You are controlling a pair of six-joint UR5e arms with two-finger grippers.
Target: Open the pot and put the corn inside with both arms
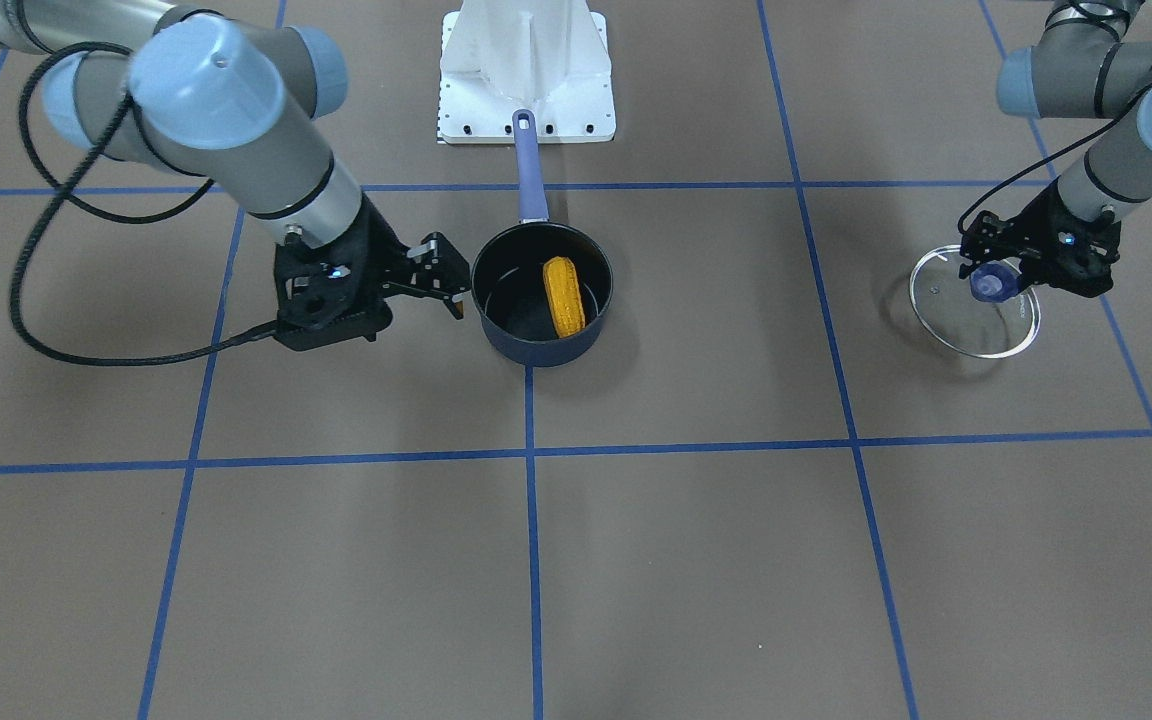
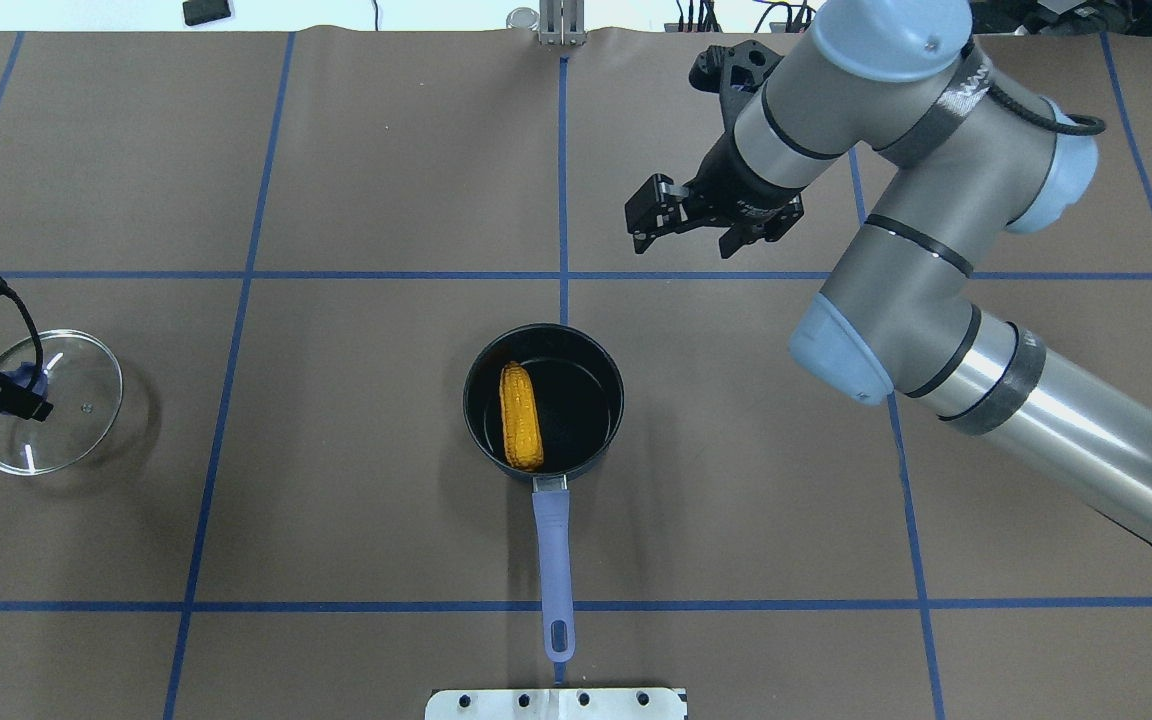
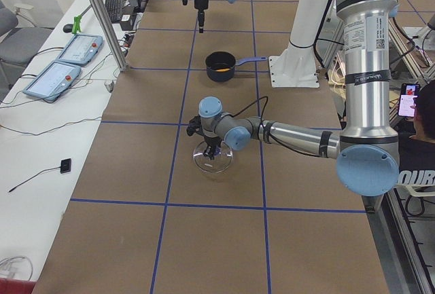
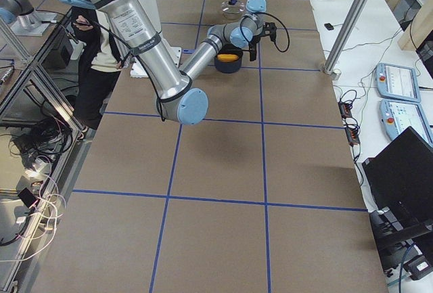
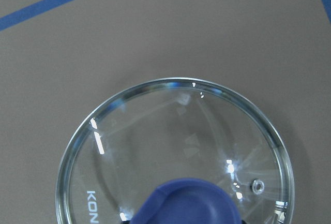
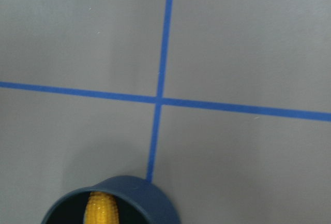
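The dark blue pot [image 1: 536,352] stands open at the table's middle, its long handle [image 1: 529,170] toward the robot base. The yellow corn [image 1: 564,296] lies inside it, also seen from overhead [image 2: 521,430] and at the bottom of the right wrist view [image 6: 102,208]. My right gripper [image 1: 451,278] is open and empty. It hovers beside the pot, on the side away from the base [image 2: 636,225]. My left gripper [image 1: 991,275] is shut on the blue knob [image 5: 189,203] of the glass lid [image 1: 976,330], low over the table far to the left [image 2: 76,420].
The white base pedestal [image 1: 526,70] stands behind the pot's handle. Blue tape lines [image 1: 532,540] cross the brown table. Teach pendants [image 3: 75,48] lie on a side bench, and an operator [image 3: 421,124] sits beside the robot.
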